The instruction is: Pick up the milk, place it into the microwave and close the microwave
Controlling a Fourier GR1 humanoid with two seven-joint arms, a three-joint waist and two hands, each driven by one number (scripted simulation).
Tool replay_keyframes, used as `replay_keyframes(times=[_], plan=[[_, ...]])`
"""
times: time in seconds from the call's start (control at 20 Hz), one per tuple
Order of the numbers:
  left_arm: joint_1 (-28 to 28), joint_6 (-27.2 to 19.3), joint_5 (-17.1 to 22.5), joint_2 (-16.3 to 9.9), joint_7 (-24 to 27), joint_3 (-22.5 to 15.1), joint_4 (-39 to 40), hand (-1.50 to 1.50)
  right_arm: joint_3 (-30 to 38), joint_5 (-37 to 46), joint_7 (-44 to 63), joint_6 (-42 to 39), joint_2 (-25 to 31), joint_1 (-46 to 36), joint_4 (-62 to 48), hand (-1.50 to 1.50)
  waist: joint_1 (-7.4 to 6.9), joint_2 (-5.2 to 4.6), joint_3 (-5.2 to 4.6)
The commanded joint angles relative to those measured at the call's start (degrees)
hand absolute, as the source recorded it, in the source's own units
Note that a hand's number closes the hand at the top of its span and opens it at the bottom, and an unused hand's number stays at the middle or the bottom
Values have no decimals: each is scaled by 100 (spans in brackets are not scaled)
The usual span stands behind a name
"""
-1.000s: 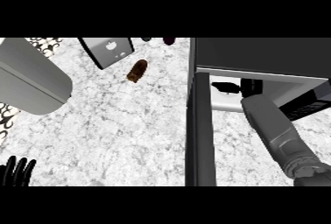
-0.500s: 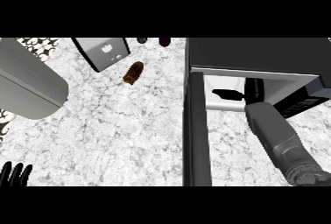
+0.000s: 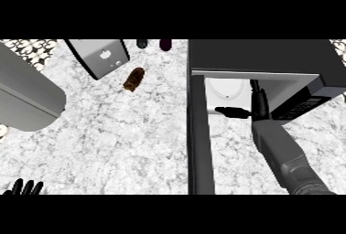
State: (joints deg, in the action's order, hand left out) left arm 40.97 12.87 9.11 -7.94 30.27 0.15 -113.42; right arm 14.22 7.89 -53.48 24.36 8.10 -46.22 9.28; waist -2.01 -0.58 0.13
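Right hand (image 3: pixel 238 111) drawing back out of the microwave (image 3: pixel 270 59) — fingers open, milk hidden — left hand (image 3: pixel 24 188) cropped, open.

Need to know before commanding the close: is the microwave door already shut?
No, the microwave door stands swung open, and the right hand draws back out of the cavity.

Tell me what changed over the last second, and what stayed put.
The right robot hand pulled back, withdrawing from the open microwave, with the thumb sticking out to the left. It does not hold the milk. The whole view also shifted, so the counter items appear lower. The left robot hand stayed resting at the lower left edge, the microwave door stayed open, and the brown item stayed on the counter.
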Motion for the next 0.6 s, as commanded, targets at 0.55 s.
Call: replay_keyframes(times=[0.55], plan=[[76,441,-580,91,-257,-1191,-288,-150,-201,-383,-818,-2593,-419,1556,942,-150,322,117,-18]])
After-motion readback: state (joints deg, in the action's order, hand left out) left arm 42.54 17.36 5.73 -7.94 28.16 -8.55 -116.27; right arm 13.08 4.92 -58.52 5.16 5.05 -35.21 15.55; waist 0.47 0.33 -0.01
